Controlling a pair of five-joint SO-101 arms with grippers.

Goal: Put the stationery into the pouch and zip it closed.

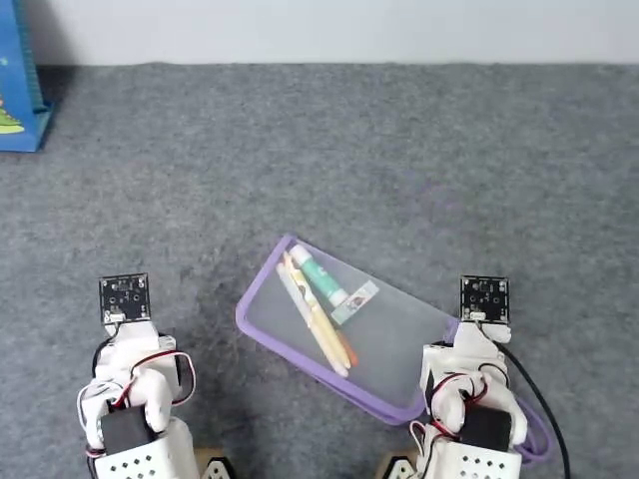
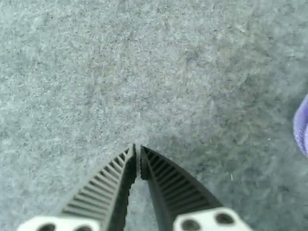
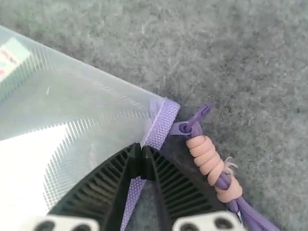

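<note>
A clear pouch [image 1: 384, 339] with purple trim lies slantwise on the grey carpet between the two arms. Inside it are a white-and-green tube [image 1: 318, 276], yellow and orange pencils [image 1: 319, 324] and a small eraser [image 1: 354, 301]. My right gripper [image 3: 141, 154] is shut, its tips over the pouch's purple corner [image 3: 161, 125]. Just beside that corner lies the purple zipper pull [image 3: 192, 125] with its peach-beaded cord [image 3: 209, 161]. My left gripper [image 2: 137, 154] is shut with nothing in it over bare carpet, left of the pouch, whose purple edge [image 2: 302, 125] shows to one side.
A blue box [image 1: 18, 80] stands at the far left by the white wall [image 1: 329, 30]. Grey carpet [image 1: 399, 150] stretches open beyond the pouch.
</note>
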